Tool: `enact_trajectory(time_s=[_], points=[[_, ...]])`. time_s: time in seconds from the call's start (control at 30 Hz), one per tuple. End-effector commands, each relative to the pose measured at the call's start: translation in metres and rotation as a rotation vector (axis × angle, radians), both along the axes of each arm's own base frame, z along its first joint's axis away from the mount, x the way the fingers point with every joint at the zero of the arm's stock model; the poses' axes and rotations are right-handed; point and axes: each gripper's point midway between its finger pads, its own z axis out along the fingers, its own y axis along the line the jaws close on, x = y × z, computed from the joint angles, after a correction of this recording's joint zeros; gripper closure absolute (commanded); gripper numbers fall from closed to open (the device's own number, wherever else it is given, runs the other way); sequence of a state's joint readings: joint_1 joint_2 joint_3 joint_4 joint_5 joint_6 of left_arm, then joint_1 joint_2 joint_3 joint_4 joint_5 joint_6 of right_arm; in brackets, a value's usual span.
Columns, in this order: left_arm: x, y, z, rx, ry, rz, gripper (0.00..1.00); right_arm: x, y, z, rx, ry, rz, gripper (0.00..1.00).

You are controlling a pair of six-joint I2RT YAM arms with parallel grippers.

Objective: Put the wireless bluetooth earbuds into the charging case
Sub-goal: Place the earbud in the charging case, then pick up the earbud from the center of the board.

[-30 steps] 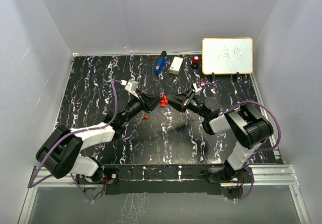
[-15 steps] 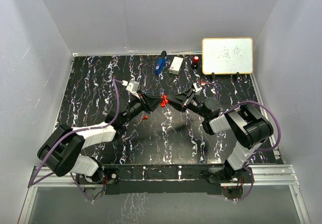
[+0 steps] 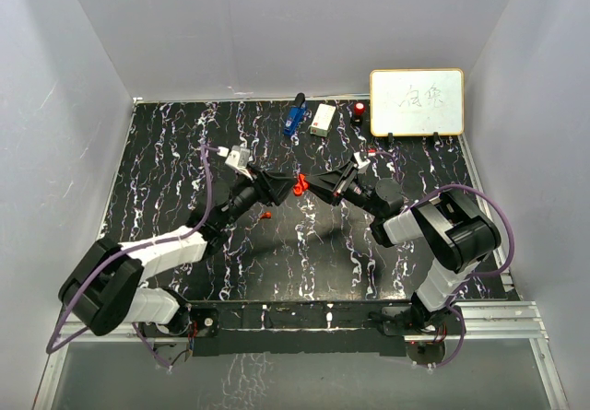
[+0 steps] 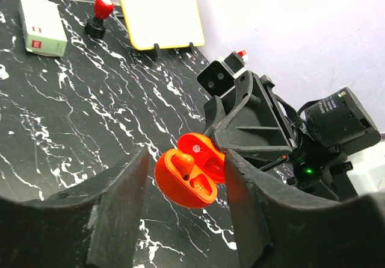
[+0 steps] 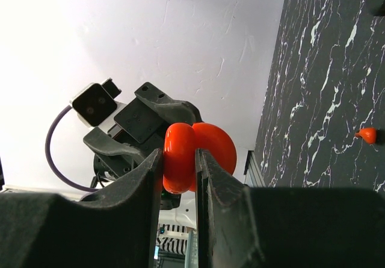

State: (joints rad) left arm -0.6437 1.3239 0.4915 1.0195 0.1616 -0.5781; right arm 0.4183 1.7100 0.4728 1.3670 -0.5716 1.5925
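The right gripper [image 5: 178, 159] is clamped on the open orange charging case [image 4: 198, 159], held above the marbled table [image 3: 166, 170]. The left gripper [image 4: 186, 186] has its jaws apart, flanking the case. 1 seated earbud [image 4: 183, 163] sits inside it. 1 loose earbud [image 3: 265, 215] lies on the table.

Charging case [image 3: 298, 185] mid-table, up off surface, between both arms. Right gripper [image 3: 311, 185] on its right, case clamped between fingers. Left gripper [image 3: 282, 187] on its left, fingers spread either side of case. One earbud [image 4: 183, 164] sits in case. Other earbud [image 3: 265, 215] on table [image 3: 166, 180], nearer than case, just beside left wrist. Back edge, left to right: small tool [image 3: 294, 117], box [image 3: 323, 119], stamp [image 3: 359, 110], whiteboard [image 3: 417, 102].
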Motion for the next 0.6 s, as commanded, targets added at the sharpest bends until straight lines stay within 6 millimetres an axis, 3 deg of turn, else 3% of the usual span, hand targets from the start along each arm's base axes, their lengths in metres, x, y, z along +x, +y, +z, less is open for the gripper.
enact_trajectory(time_s=[0.0, 0.1, 0.2, 0.37, 0.57], points=[[0.0, 0.013, 0.041, -0.022, -0.088, 0.058, 0.47, -0.001, -0.003, 0.013, 0.031, -0.064, -0.011, 0.95], [-0.002, 0.031, 0.04, 0.027, -0.067, 0.128, 0.44, -0.001, -0.003, 0.011, 0.028, -0.062, -0.009, 0.95], [-0.005, 0.052, 0.024, 0.128, -0.011, 0.204, 0.43, 0.002, -0.004, 0.007, 0.01, -0.062, -0.018, 0.96], [-0.014, 0.073, -0.024, 0.304, 0.117, 0.248, 0.43, 0.007, -0.005, -0.001, -0.052, -0.073, -0.039, 0.96], [-0.009, 0.071, -0.085, 0.531, 0.287, 0.224, 0.44, 0.018, -0.011, -0.004, -0.194, -0.113, -0.096, 0.96]])
